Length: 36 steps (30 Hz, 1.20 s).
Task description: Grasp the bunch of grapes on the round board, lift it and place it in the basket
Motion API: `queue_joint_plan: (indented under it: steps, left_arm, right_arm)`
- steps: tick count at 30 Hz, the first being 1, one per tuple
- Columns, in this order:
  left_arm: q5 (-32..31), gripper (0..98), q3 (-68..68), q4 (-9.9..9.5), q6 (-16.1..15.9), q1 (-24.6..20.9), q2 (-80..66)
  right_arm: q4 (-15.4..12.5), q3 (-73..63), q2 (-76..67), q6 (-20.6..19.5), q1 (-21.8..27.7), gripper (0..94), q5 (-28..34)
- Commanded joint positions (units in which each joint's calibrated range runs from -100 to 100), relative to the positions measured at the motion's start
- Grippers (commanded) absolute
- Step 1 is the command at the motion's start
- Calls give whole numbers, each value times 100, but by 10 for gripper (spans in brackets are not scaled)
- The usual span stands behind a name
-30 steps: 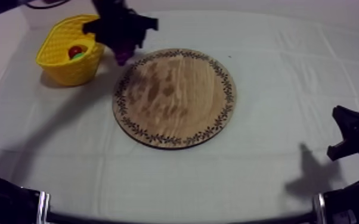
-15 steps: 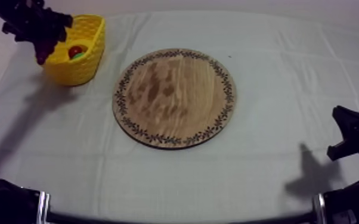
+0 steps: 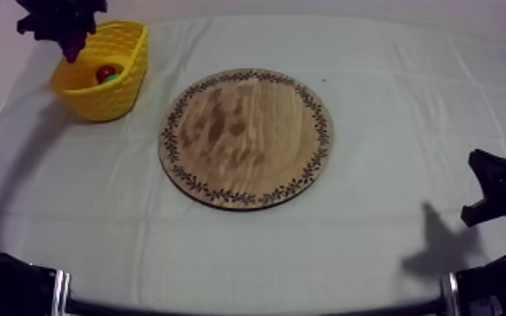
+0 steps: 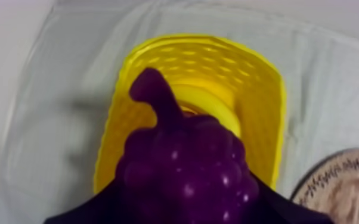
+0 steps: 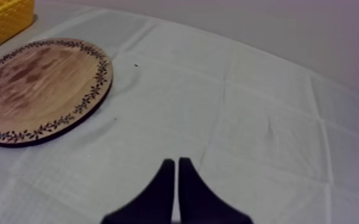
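Note:
A purple bunch of grapes [image 4: 182,170] hangs with its stem up in my left gripper [image 3: 67,38], which is shut on it. They are above the far left rim of the yellow basket [image 3: 113,97], over its opening [image 4: 206,65]. Inside the basket lies a small red fruit [image 3: 105,73] beside something green. The round wooden board [image 3: 246,137] with the patterned rim lies bare in the middle of the table. Near the table's right edge, my right gripper [image 5: 176,173] is shut on nothing, its fingers a narrow wedge over the cloth, well away from the board [image 5: 39,89].
The grey-white cloth covers the table, with open room in front of and to the right of the board. The right arm [image 3: 496,197] sits low at the right edge. The basket [image 5: 3,21] stands beyond the board's far left side.
My left arm has carried the grapes from beside the board's far left rim, across the basket to its left rim, and now over the basket's far left rim. The right arm has not moved.

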Motion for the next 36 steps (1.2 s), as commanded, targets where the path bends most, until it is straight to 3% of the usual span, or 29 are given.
queue_joint_plan:
  steps: [1, 13, 25, 28, 33, 36]
  left_arm:
    - [-45, 488, -102, -6, 21, -12, 481]
    - [-417, 491, -855, 9, 117, -93, 1882]
    - [-471, 522, -977, -5, 47, -101, 2142]
    - [-429, 587, -990, -1, 62, -91, 2109]
    - [-321, 830, -964, 17, 139, -98, 2032]
    - [-292, 911, -921, 2, 210, -92, 1968]
  right_arm:
    - [1, -3, -1, 2, 2, 4, 0]
    - [1, -3, -1, -1, 2, 4, 0]
    - [1, -3, -1, -1, 2, 4, 0]
    - [1, -3, -1, 2, 2, 4, 0]
    - [1, -3, -1, 3, 2, 4, 0]
    - [1, -3, -1, 1, 2, 4, 0]
